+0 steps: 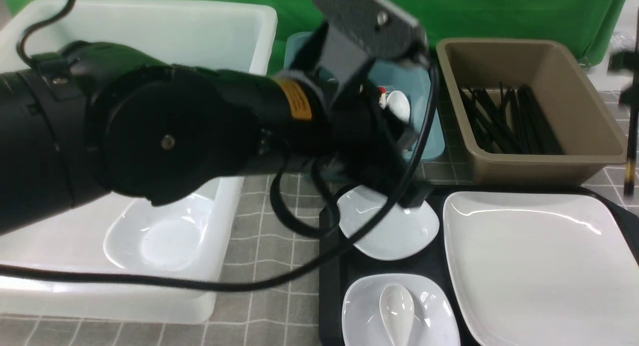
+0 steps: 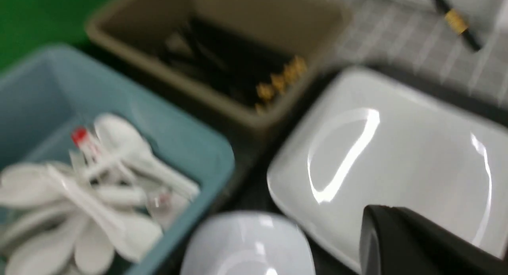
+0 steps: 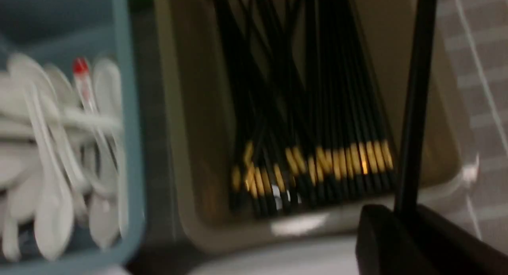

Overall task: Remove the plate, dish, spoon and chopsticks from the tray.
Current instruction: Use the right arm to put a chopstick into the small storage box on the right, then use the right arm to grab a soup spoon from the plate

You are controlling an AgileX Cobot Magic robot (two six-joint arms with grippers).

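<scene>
**Chopsticks in the right grip, short of the brown tub; left arm high near the far dish**

Tool 1, right gripper (image 3: 401,217): jaws closed on the chopsticks (image 3: 414,108), a black shaft standing out of the grip; blur hides whether both sticks are held. In the front view they hang upright off the tray's far-right corner, gold band low, just beside the right wall of the brown tub (image 1: 529,173); they are above the desk, not over the tub's mouth. The tub holds a bundle of like sticks.

Tool 2, left gripper (image 1: 415,198): jaws closed on nothing, tip high near the far dish (image 1: 394,233), which sits at the far-left corner of the tray (image 1: 329,286).

Remaining on the tray: plate (image 1: 539,266) filling the right side; spoon (image 1: 397,306) lying in the near dish (image 1: 434,311) at the near-left corner; none cleared.

Judgement: the step in hand is the chopstick drop-off. The right arm's next move calls for a shift leftward over the tub's mouth, sticks laid along its length, then release; letting go here would likely drop them on the desk. The left arm needs to come down and take hold of the rim before lifting toward the white tub (image 1: 150,26).
</scene>
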